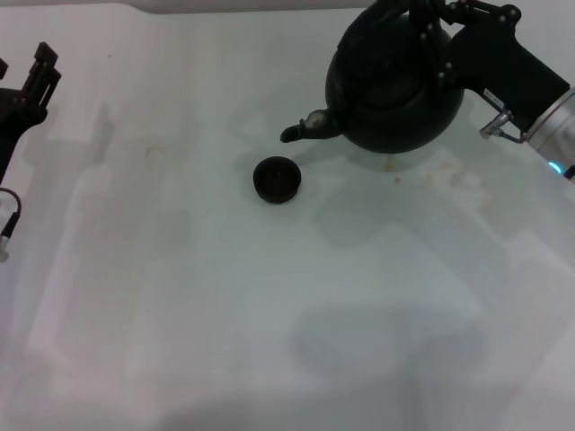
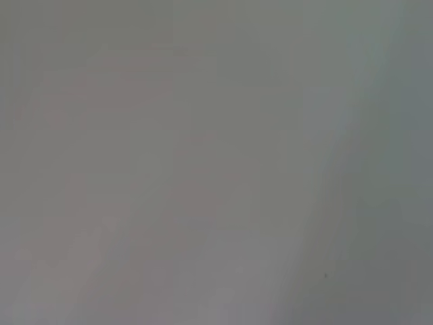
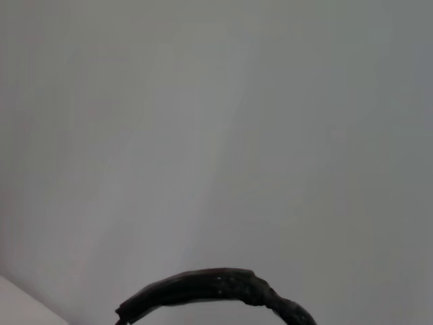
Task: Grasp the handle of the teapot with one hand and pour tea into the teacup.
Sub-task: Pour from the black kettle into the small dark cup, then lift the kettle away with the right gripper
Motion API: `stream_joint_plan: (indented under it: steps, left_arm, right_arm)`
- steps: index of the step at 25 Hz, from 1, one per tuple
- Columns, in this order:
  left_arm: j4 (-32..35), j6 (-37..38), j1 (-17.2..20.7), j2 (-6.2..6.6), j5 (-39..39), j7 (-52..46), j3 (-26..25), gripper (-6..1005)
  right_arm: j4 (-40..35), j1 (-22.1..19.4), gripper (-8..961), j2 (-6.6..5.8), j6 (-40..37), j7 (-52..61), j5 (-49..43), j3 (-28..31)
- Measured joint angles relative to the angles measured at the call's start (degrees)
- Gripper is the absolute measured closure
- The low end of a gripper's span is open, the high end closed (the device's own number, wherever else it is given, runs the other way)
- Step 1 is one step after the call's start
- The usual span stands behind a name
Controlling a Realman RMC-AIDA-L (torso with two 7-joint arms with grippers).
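Right now the white table (image 1: 269,341) takes up nearly everything, and the biggest thing in view is the teapot (image 1: 395,90), round and matte black, held up off the table by the right gripper (image 1: 422,20) at the far right. That gripper comes in from the right-hand side and looks clamped around the handle (image 1: 415,16) at the very top of the pot, though dark fingers against dark metal make the exact bite hard to read. The right wrist view shows only the textured arch of the handle (image 3: 216,288) close up against blank table, with no fingers visible. The pot looks upright, its short spout (image 1: 305,127) pointing away from the gripper toward the robot's left. Just past the spout tip and a little nearer the robot sits the teacup (image 1: 277,180), small, black, handleless, apart from the pot. No tea is visible, neither in a stream nor in the cup, whose inside is too dark to judge. A few faint reddish specks mark the table near the pot's base. So I'd call this the hold-and-carry stage, with pouring not yet begun. The next move calls for bringing the spout over the cup's mouth and tipping slowly, since the target is small. Far off at the left edge the left gripper (image 1: 36,81) sits parked, its fingers spread open.
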Motion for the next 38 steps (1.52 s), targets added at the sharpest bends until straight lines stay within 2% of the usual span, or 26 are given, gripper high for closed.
stream_joint_plan:
  steps: [12,38]
  left_arm:
    - [-0.44,-0.09,-1.16,0.35,-0.02,0.00,0.00,226]
    - [-0.28,-1.36,-1.20,0.10,-0.01,0.00,0.00,225]
  right_arm:
    - [-0.17,0.00,800,0.05,-0.52,-3.45,0.14,-0.13]
    - [-1.48,0.09,816,0.07,-0.60,-13.03,-0.20,-1.14]
